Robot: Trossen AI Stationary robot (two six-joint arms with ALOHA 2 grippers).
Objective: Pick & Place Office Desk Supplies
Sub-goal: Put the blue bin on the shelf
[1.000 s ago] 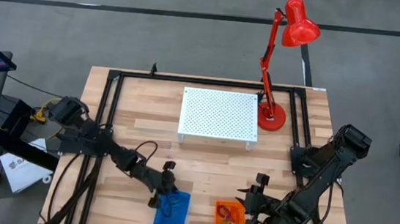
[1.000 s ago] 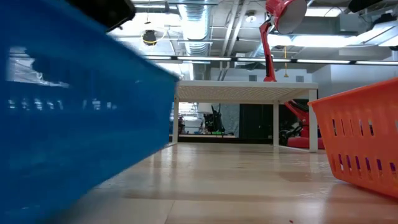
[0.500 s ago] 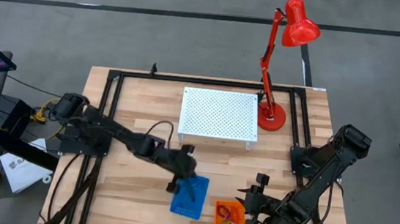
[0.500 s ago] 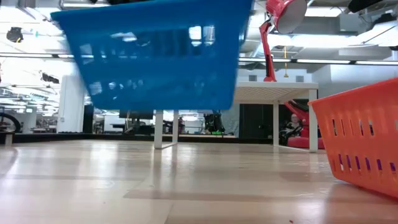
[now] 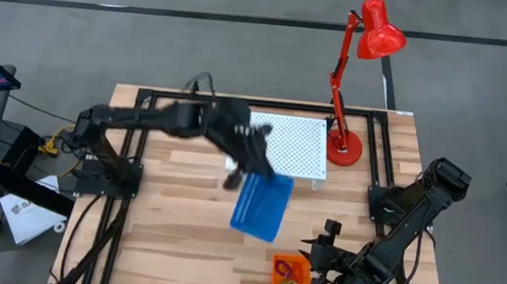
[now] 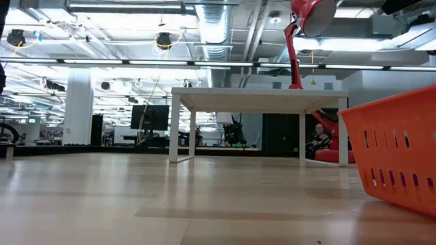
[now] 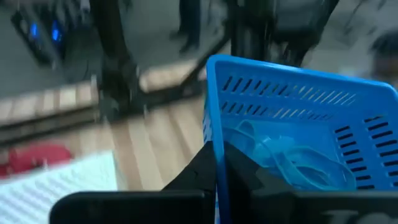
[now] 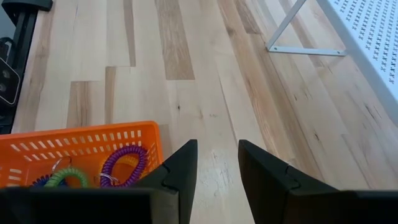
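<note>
The wooden worktop is filling the middle of the high view, with the white perforated stand sitting at its upper centre and the red desk lamp standing at its upper right. The left arm is reaching across from the left edge, and the left gripper is holding a blue basket by its rim, jaws clamped narrow on the wall. The basket is hanging in the air at frame centre, tilted, its long axis running from upper right to lower left. In the left wrist view, pale blue loops are lying inside it. The right gripper is waiting at lower right, jaws partly apart, holding nothing, beside the orange basket, which is carrying a purple coil and a green one.
</note>
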